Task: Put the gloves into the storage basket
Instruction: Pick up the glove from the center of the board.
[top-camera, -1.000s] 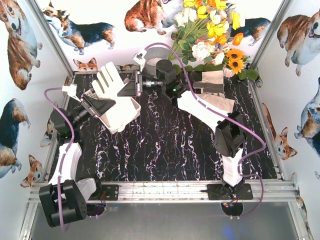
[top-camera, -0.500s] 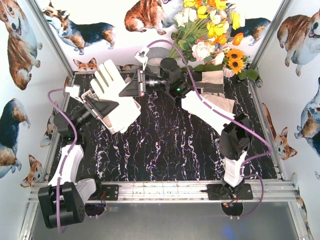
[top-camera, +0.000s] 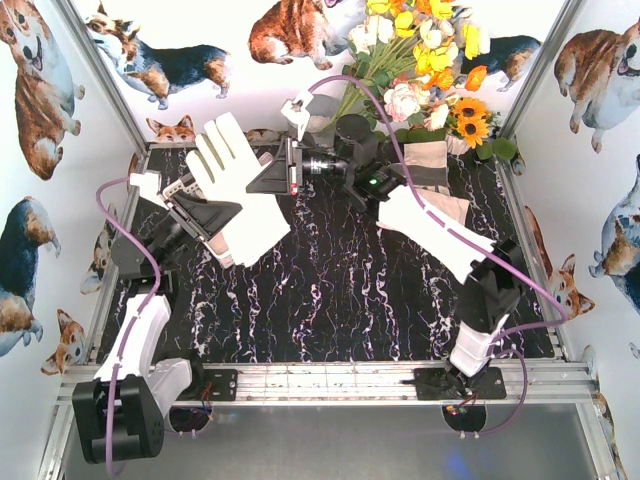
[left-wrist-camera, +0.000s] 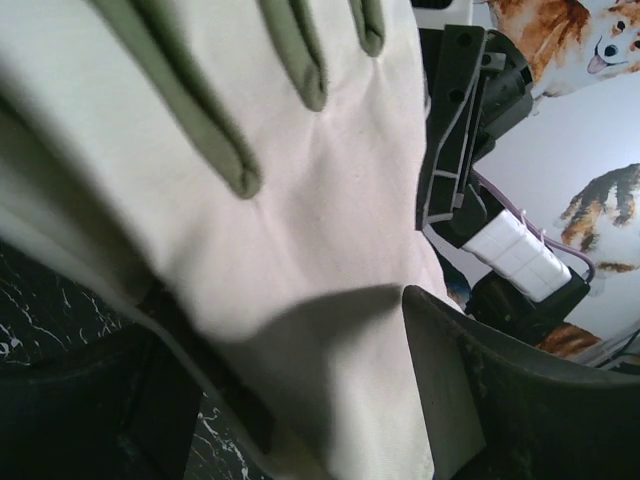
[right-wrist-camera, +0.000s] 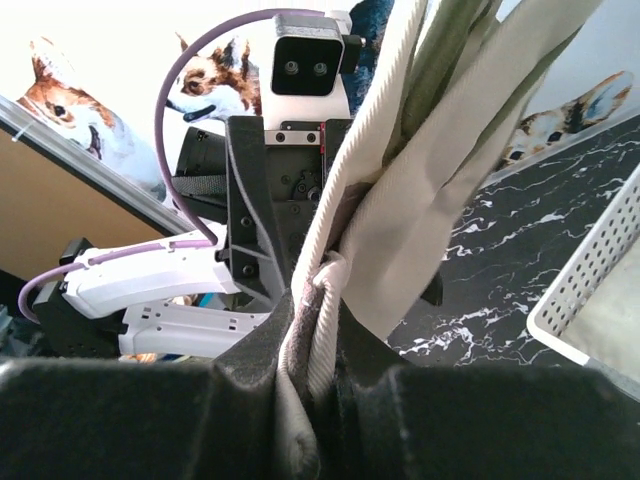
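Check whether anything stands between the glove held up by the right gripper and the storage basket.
Nothing visible does. The right gripper pinches the glove by the side edge of its palm. In the right wrist view the storage basket sits beside the hanging glove, with only table between them.

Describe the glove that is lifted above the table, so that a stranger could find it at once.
Look at the back left of the black marbled table. There a cream-white glove hangs in the air, fingers spread wide, its edge pinched by the right hand. The other glove lies by the flowers.
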